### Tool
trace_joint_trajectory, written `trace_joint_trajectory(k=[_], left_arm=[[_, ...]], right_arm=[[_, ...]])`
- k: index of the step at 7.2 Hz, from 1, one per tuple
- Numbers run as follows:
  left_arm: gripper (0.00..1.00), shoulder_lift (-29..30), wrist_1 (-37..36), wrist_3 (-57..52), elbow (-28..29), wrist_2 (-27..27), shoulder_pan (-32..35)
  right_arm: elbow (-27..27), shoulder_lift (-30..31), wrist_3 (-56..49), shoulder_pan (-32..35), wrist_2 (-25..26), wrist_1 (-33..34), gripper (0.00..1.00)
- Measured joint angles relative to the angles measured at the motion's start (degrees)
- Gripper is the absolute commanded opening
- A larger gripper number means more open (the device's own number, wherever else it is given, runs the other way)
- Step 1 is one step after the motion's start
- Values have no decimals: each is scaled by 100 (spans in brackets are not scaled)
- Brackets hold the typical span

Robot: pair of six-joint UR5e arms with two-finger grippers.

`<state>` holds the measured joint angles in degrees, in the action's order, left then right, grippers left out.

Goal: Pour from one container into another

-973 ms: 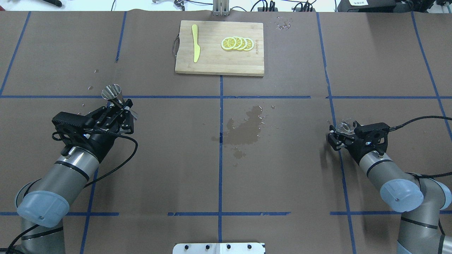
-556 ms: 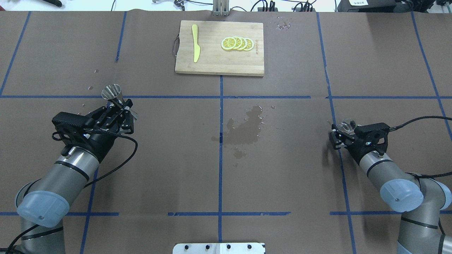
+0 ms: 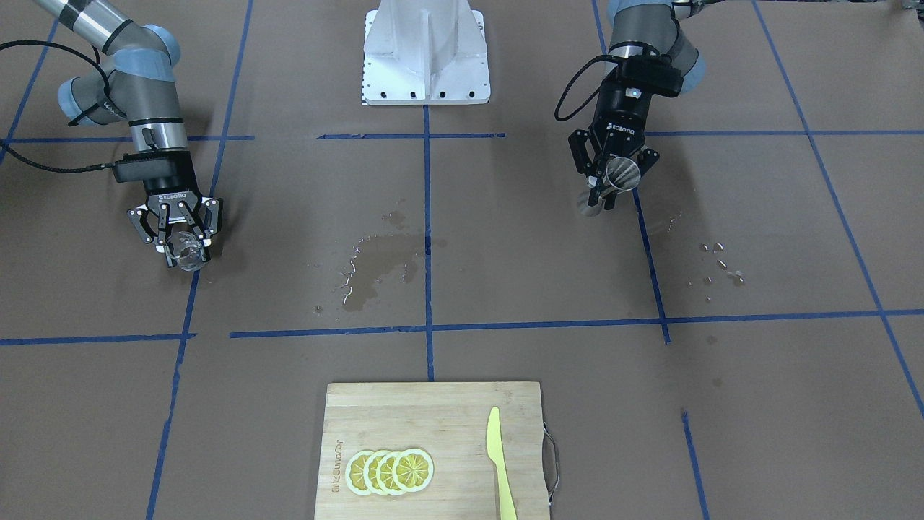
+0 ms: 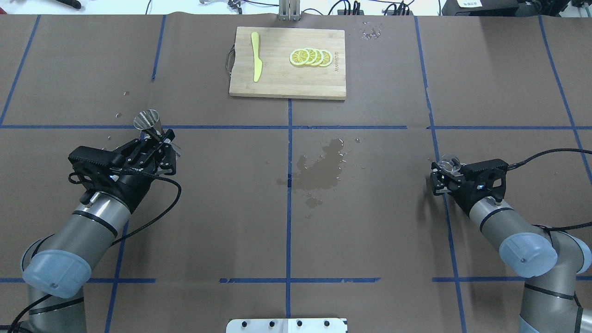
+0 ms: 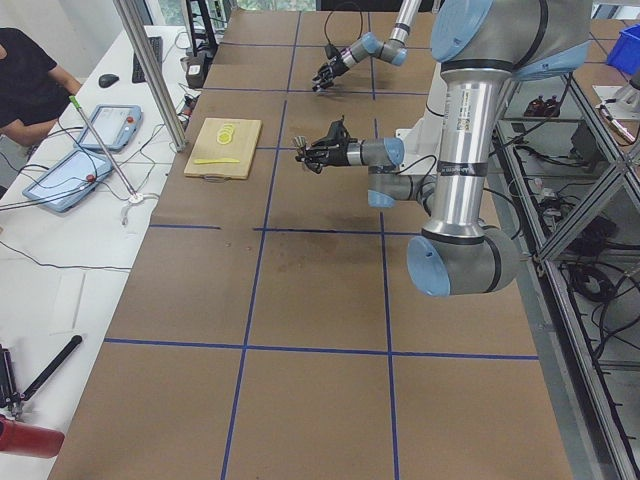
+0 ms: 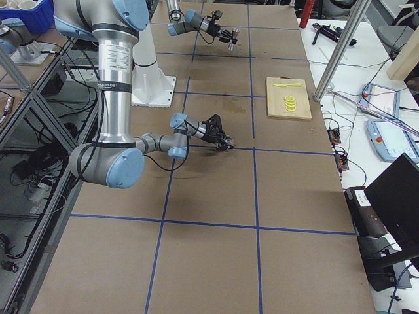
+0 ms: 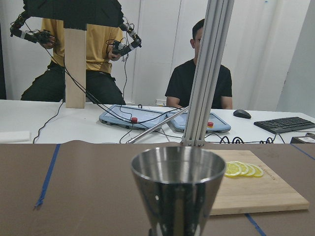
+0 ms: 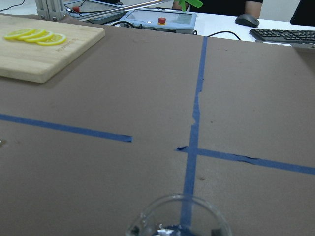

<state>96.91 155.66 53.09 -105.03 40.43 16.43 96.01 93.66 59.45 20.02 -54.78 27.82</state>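
A conical steel cup (image 4: 147,121) is held off the table, mouth facing up, with my left gripper (image 4: 156,138) shut on its narrow lower part. The front-facing view shows that cup (image 3: 621,173) tilted above its shadow, and it shows at the bottom middle of the left wrist view (image 7: 177,189). On the other side, my right gripper (image 4: 443,175) is shut on a small clear glass (image 4: 449,163), held low over a blue tape line. The glass (image 3: 185,253) also shows in the front-facing view, and its rim (image 8: 179,219) sits at the bottom of the right wrist view. The two containers are far apart.
A wooden cutting board (image 4: 286,83) lies at the far middle with lemon slices (image 4: 311,57) and a yellow knife (image 4: 255,55). A wet patch (image 4: 323,166) darkens the table's centre, and droplets (image 3: 722,263) lie near the left arm. Operators sit beyond the far edge.
The right gripper has shifted slightly toward the far side with the glass. The left gripper and the steel cup have barely moved.
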Motion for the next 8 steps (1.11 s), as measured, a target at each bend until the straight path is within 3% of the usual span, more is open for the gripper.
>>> trace_joint_trajectory(k=[3,5,6,8], left_arm=[[0,100,-17,-8,69,67,-54],[0,652,-36,-319,317,534,-115],[0,987,-23,-641,454,747,-136],[0,1279,101,-1202,537,1747,-10]], right_arm=[[668,72,-152,326,-585,65,0],[907,-178,-376,444,-652,302,0],[1149,-403,-600,485,-657,730,0],[1689,-1125,-1070,511,-667,2048,0]])
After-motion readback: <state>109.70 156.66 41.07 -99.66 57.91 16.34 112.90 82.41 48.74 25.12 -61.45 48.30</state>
